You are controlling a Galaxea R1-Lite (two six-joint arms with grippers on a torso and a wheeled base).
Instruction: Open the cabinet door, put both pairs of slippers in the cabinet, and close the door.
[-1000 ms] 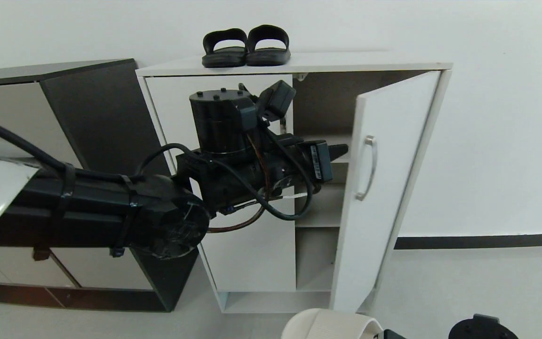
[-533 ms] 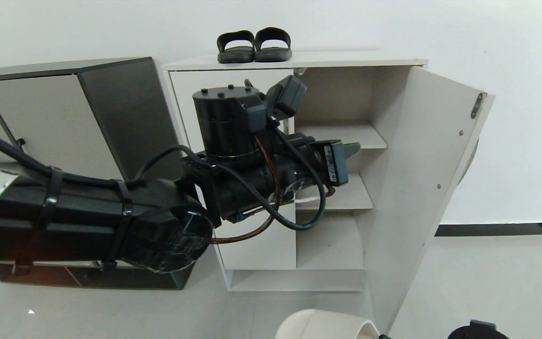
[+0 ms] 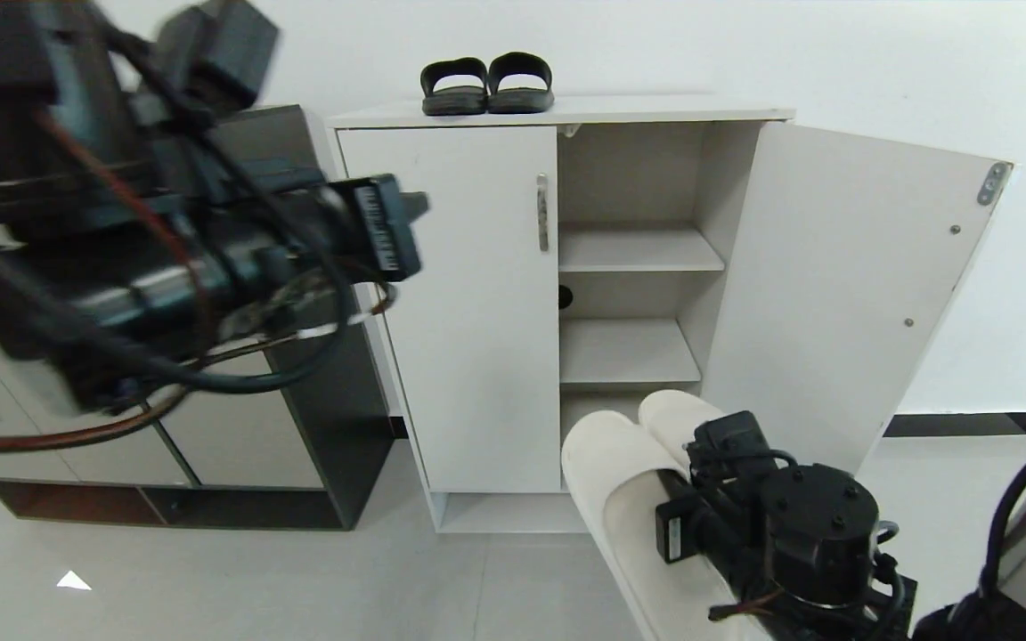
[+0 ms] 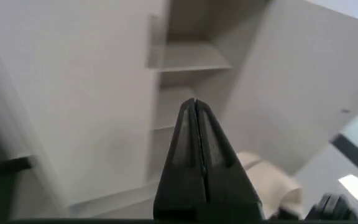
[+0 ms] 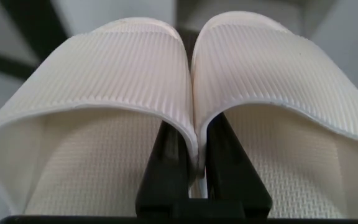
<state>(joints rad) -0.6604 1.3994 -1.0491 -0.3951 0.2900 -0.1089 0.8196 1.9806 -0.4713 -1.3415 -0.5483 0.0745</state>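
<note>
1. The white cabinet (image 3: 655, 109) stands on the floor (image 3: 299, 579) against a white wall. Its right door (image 3: 842, 294) is swung wide open and its left door (image 3: 468, 312) is closed.
2. A slim metal handle (image 3: 542, 212) runs upright along the closed door's inner edge.
3. The open half shows an upper shelf (image 3: 633, 252) and a lower shelf (image 3: 624, 352), both bare, with another compartment below them.
4. A pair of black slippers (image 3: 487, 85) sits side by side on the cabinet's top, above the closed door, toes facing outward.
5. The right claw (image 5: 194, 171) is clamped on a pair of cream slippers (image 5: 135, 74). One black finger (image 5: 166, 155) goes under each strap, and the slippers' two touching inner sides are pinched between the fingers.
6. In the head view the cream slippers (image 3: 629, 472) are held off the floor in front of the open half, with their toes pointing at the compartment under the lower shelf. Whether the toes have crossed the cabinet's front edge, I cannot tell.
7. The left claw (image 4: 195, 115) has its fingers pressed together with nothing between them. It hangs raised on the robot's left, in front of the closed door and clear of it, pointing toward the cabinet.
8. A dark cabinet (image 3: 335, 401) with pale fronts stands just beside the white cabinet on its left.
</note>
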